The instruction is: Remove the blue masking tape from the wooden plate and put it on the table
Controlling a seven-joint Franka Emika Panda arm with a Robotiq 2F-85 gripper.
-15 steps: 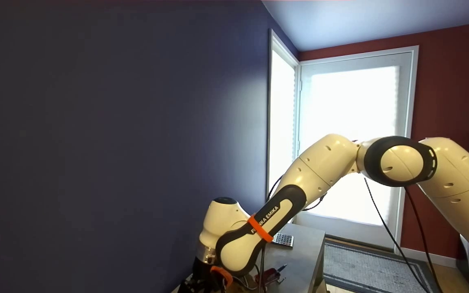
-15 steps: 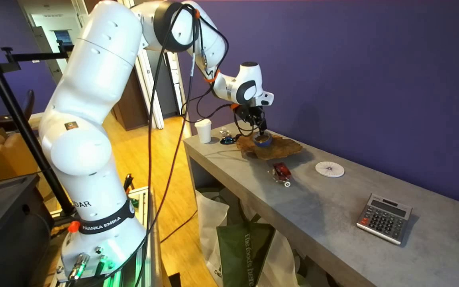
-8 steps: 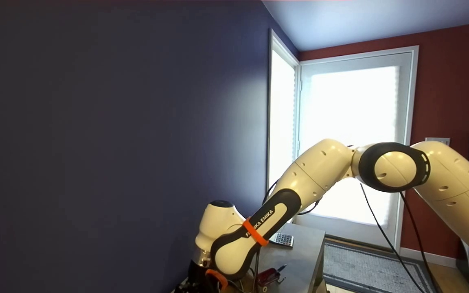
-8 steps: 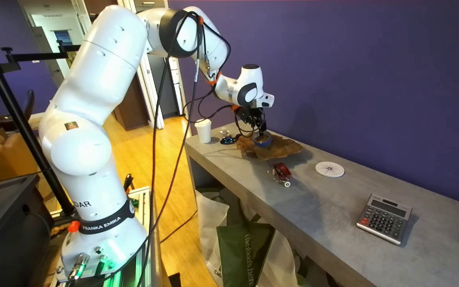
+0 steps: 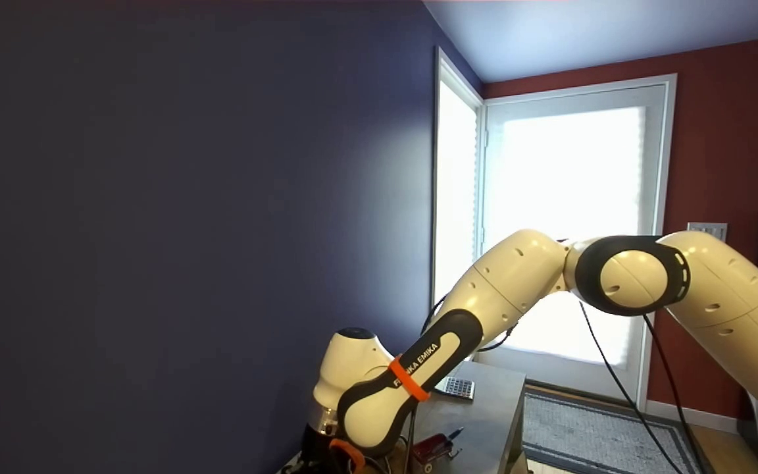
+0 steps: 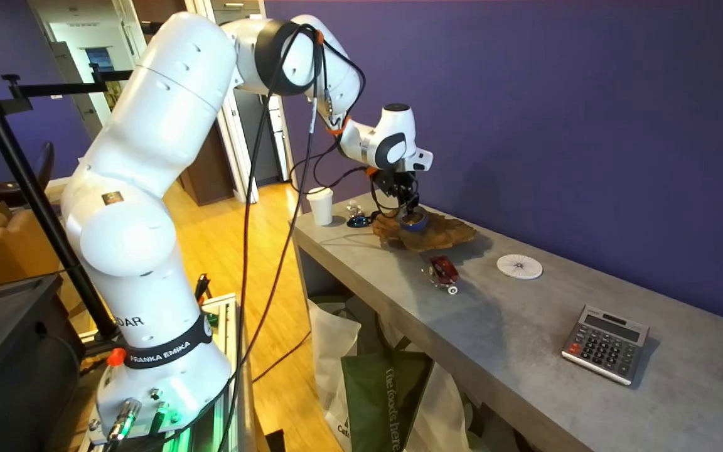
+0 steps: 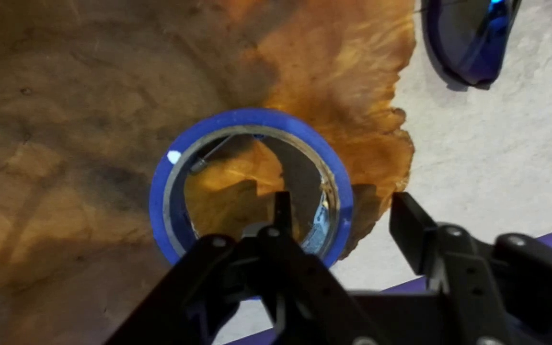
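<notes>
The blue masking tape [image 7: 252, 116] is a ring lying flat on the brown, rough-edged wooden plate [image 7: 65, 143]. Both also show in an exterior view, the tape [image 6: 417, 226] on the plate [image 6: 449, 234]. The plate rests on the grey table [image 6: 493, 326]. My gripper [image 7: 340, 196] is open and empty, with its tips pointing down at the tape. In the wrist view the left finger overlaps the ring's hole and the right finger is outside the ring, over the plate's edge and table. I cannot tell whether the left fingertip is inside the hole or above it.
Dark sunglasses [image 7: 467, 43] lie beside the plate. A white cup [image 6: 321, 207] stands at the table's far end. A red wheeled toy [image 6: 444, 270], a white round coaster [image 6: 519, 267] and a calculator [image 6: 606, 344] lie on the table. A purple wall [image 6: 556, 157] runs along the back.
The arm has come down a little, bringing the open gripper slightly lower over the tape. The tape and the plate have not moved.
</notes>
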